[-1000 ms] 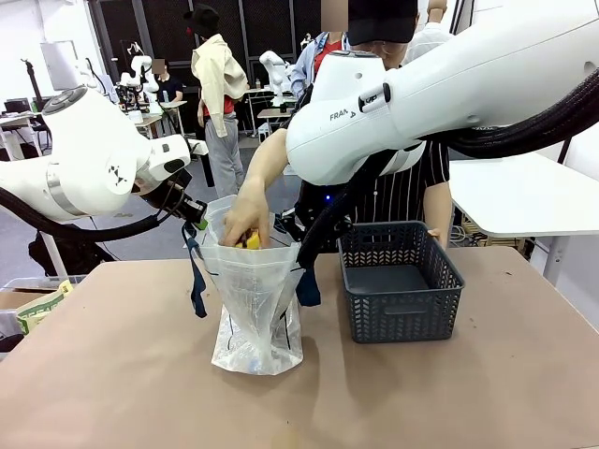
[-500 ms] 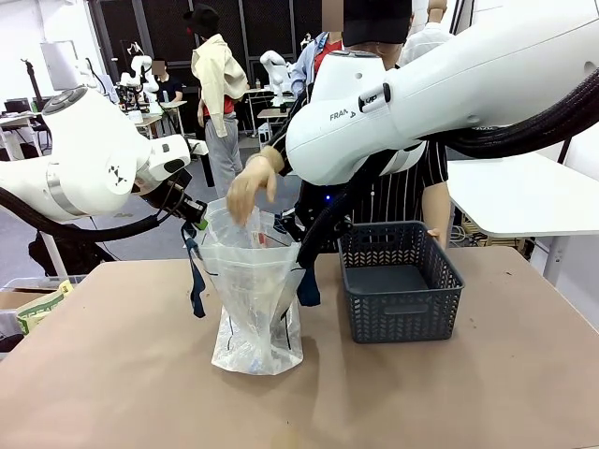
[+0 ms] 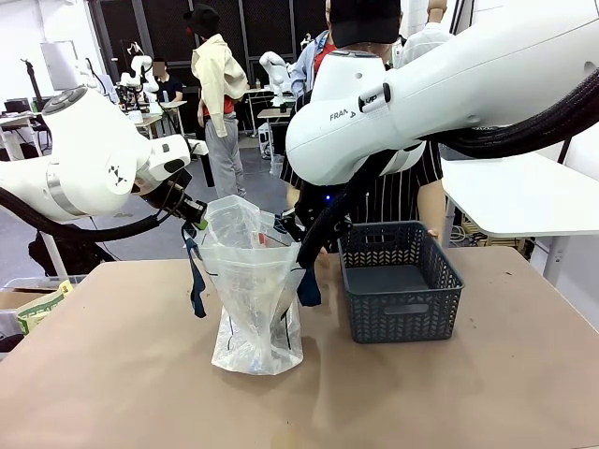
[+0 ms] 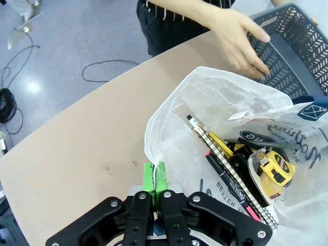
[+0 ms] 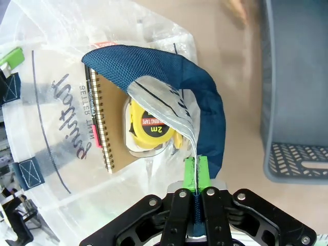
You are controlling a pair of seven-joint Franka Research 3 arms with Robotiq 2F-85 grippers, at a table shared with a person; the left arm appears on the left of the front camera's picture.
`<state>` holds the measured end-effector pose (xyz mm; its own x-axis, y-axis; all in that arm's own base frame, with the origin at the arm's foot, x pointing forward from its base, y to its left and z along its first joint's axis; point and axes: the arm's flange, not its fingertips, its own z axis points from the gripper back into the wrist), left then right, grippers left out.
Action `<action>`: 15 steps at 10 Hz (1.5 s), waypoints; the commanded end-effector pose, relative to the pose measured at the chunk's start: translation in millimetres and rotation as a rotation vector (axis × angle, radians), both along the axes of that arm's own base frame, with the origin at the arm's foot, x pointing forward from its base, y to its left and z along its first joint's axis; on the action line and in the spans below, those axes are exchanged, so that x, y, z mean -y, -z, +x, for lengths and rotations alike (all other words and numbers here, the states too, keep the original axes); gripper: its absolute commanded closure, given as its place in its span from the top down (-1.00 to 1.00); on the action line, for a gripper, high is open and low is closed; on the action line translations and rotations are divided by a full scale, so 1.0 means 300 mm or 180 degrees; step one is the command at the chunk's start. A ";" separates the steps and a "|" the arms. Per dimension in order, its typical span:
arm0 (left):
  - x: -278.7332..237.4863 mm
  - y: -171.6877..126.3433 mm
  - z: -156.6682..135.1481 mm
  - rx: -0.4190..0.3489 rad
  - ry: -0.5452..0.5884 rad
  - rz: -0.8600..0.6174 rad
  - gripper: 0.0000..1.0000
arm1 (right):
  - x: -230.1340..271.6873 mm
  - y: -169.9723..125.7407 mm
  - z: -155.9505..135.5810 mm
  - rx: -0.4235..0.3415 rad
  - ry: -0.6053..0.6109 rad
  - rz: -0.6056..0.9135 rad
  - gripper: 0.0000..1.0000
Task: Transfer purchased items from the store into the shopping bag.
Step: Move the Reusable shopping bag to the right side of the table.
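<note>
Pinching the clear rim of the shopping bag [image 3: 253, 290] with the left gripper [image 4: 154, 171], pads pressed tight, at 9 o'clock of the mouth. Clamping the navy handle [image 5: 205, 107] edge with the right gripper [image 5: 197, 166] at 3 o'clock. Probably done to keep the mouth spread for loading. Inside: tape measure [image 5: 148, 125], spiral notebook [image 5: 110, 128]. At 3 o'clock on the tabletop [image 3: 421, 393], just beside the bag: store basket [image 3: 401, 281], apparently empty, person's hand [image 4: 238, 38] at its rim.

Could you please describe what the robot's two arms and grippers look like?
Both arms, left arm and right arm, have smooth white rounded shells with black corrugated hoses alongside; the right bears dark lettering. The left gripper and right gripper are black, with bolted linkages and bright green pads.
</note>
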<state>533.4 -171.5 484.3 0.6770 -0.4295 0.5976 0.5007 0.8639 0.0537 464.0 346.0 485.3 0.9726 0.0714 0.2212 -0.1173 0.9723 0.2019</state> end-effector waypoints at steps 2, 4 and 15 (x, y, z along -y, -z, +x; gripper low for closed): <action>0.008 0.014 -0.007 -0.0029 0.0109 -0.0173 -1.00 | -0.038 -0.017 -0.013 0.0154 -0.0105 0.0012 -1.00; -0.005 0.015 -0.021 -0.0073 0.0145 -0.0336 -0.21 | -0.060 -0.023 0.000 0.0181 -0.0124 -0.0006 -1.00; -0.081 0.121 -0.025 -0.0687 0.0764 -0.2039 1.00 | -0.189 -0.030 0.018 0.0431 -0.0571 0.0093 -1.00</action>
